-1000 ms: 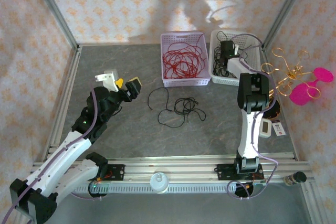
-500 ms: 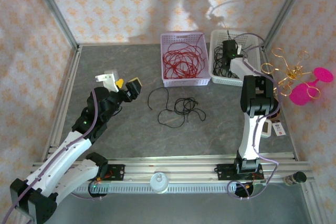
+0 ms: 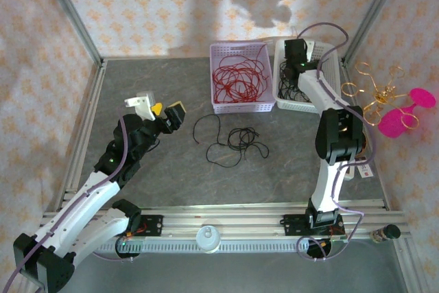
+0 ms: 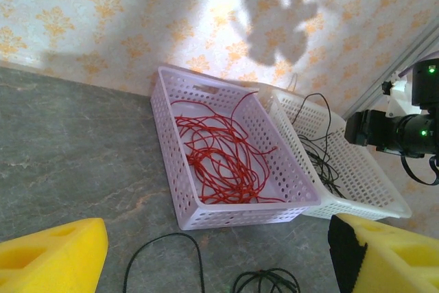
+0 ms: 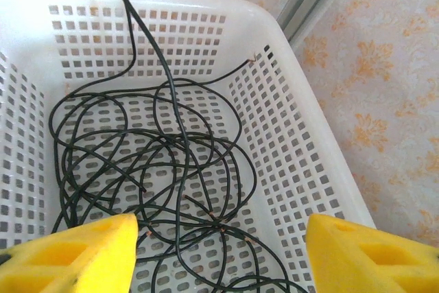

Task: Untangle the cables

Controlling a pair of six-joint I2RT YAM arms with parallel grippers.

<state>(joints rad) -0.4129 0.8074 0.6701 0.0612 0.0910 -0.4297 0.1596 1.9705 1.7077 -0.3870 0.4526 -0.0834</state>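
Three lots of cable lie apart. Some loose black wires (image 3: 230, 143) sprawl in open loops near the middle of the grey tabletop (image 3: 274, 176). A bundle of red wires (image 3: 237, 79) sits in the lavender basket (image 3: 241, 108) at the far edge. A coil of black wires (image 5: 151, 169) lies in the white basket (image 5: 288, 135) just to the right of the lavender one, with one strand climbing that basket's far wall to the rim. The right gripper (image 5: 219, 252) hovers over the white basket with its yellow pads (image 5: 75, 252) spread wide and nothing between them. The left gripper (image 4: 219, 252) hangs above the table to the left of the loose black wires. It faces the baskets, and its claw is also wide and empty. Beyond the right frame rail, gold wire loops (image 3: 370, 94) stand beside pink pieces (image 3: 405, 111).
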